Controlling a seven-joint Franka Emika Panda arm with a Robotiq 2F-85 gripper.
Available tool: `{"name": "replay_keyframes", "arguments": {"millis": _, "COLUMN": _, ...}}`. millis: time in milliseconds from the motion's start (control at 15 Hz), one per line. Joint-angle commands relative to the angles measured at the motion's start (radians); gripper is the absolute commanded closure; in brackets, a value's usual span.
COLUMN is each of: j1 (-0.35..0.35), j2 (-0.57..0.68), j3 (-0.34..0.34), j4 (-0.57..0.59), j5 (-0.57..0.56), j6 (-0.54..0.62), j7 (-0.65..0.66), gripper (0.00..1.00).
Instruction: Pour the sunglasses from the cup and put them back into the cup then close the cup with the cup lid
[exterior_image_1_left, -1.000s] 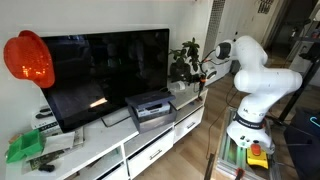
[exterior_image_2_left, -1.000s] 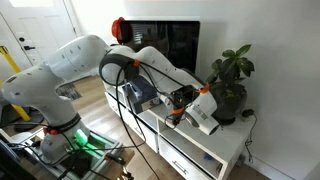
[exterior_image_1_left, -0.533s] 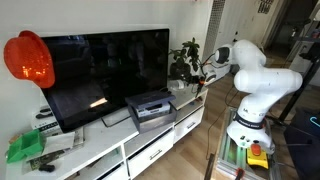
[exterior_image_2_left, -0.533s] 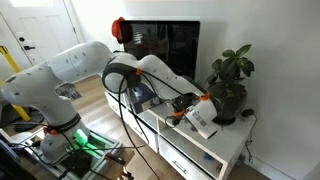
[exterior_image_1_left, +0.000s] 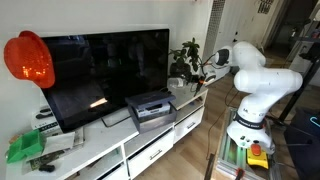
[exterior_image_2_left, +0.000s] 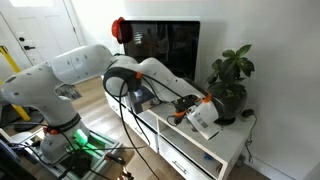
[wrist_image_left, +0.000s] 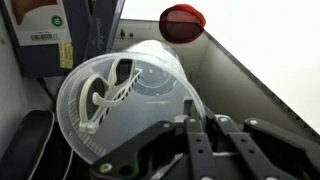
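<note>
One hand (wrist_image_left: 203, 128) is clamped on the clear cup (wrist_image_left: 130, 100), which is tipped sideways above the white counter (exterior_image_2_left: 222, 152). White sunglasses (wrist_image_left: 105, 88) lie inside at nine o'clock, and a red object (wrist_image_left: 183, 20) shows at twelve.

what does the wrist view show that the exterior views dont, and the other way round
Only the wrist view: white sunglasses lying inside the clear cup. Only the exterior views: the robot arm and the potted plant. Both: the tool holding the cup tipped on its side above the white cabinet.
</note>
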Motion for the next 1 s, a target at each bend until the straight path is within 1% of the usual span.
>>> {"name": "replay_keyframes", "arguments": {"millis": 0, "j1": 0.002, "j2": 0.046, "j3": 0.0, "j4": 0.077, "j5": 0.029, "j6": -0.041, "j7": -0.007, "gripper": 0.99}}
{"name": "replay_keyframes", "arguments": {"millis": 67, "j1": 0.002, "j2": 0.051, "j3": -0.001, "j4": 0.082, "j5": 0.03, "j6": -0.043, "j7": 0.005, "gripper": 0.99}}
{"name": "replay_keyframes", "arguments": {"millis": 133, "j1": 0.015, "j2": 0.048, "j3": -0.019, "j4": 0.085, "j5": 0.016, "j6": -0.009, "j7": -0.003, "gripper": 0.99}}
{"name": "replay_keyframes", "arguments": {"millis": 200, "j1": -0.03, "j2": 0.069, "j3": 0.045, "j4": 0.086, "j5": 0.068, "j6": -0.112, "j7": 0.044, "gripper": 0.99}}
{"name": "replay_keyframes", "arguments": {"millis": 267, "j1": -0.024, "j2": 0.074, "j3": 0.035, "j4": 0.093, "j5": 0.069, "j6": -0.113, "j7": 0.049, "gripper": 0.99}}
{"name": "replay_keyframes", "arguments": {"millis": 333, "j1": -0.038, "j2": 0.082, "j3": 0.055, "j4": 0.087, "j5": 0.106, "j6": -0.151, "j7": 0.076, "gripper": 0.99}}
{"name": "replay_keyframes", "arguments": {"millis": 467, "j1": -0.035, "j2": 0.096, "j3": 0.051, "j4": 0.096, "j5": 0.135, "j6": -0.176, "j7": 0.086, "gripper": 0.99}}
{"name": "replay_keyframes", "arguments": {"millis": 533, "j1": -0.024, "j2": 0.099, "j3": 0.036, "j4": 0.101, "j5": 0.136, "j6": -0.171, "j7": 0.088, "gripper": 0.99}}
{"name": "replay_keyframes", "arguments": {"millis": 600, "j1": -0.023, "j2": 0.105, "j3": 0.034, "j4": 0.104, "j5": 0.145, "j6": -0.179, "j7": 0.099, "gripper": 0.99}}
{"name": "replay_keyframes", "arguments": {"millis": 733, "j1": -0.002, "j2": 0.101, "j3": 0.006, "j4": 0.109, "j5": 0.134, "j6": -0.135, "j7": 0.091, "gripper": 0.99}}
{"name": "replay_keyframes", "arguments": {"millis": 800, "j1": -0.014, "j2": 0.113, "j3": 0.027, "j4": 0.113, "j5": 0.152, "j6": -0.162, "j7": 0.128, "gripper": 0.99}}
{"name": "replay_keyframes", "arguments": {"millis": 867, "j1": 0.016, "j2": 0.101, "j3": -0.018, "j4": 0.122, "j5": 0.117, "j6": -0.099, "j7": 0.089, "gripper": 0.99}}
{"name": "replay_keyframes", "arguments": {"millis": 933, "j1": 0.003, "j2": 0.113, "j3": 0.006, "j4": 0.121, "j5": 0.139, "j6": -0.122, "j7": 0.128, "gripper": 0.99}}
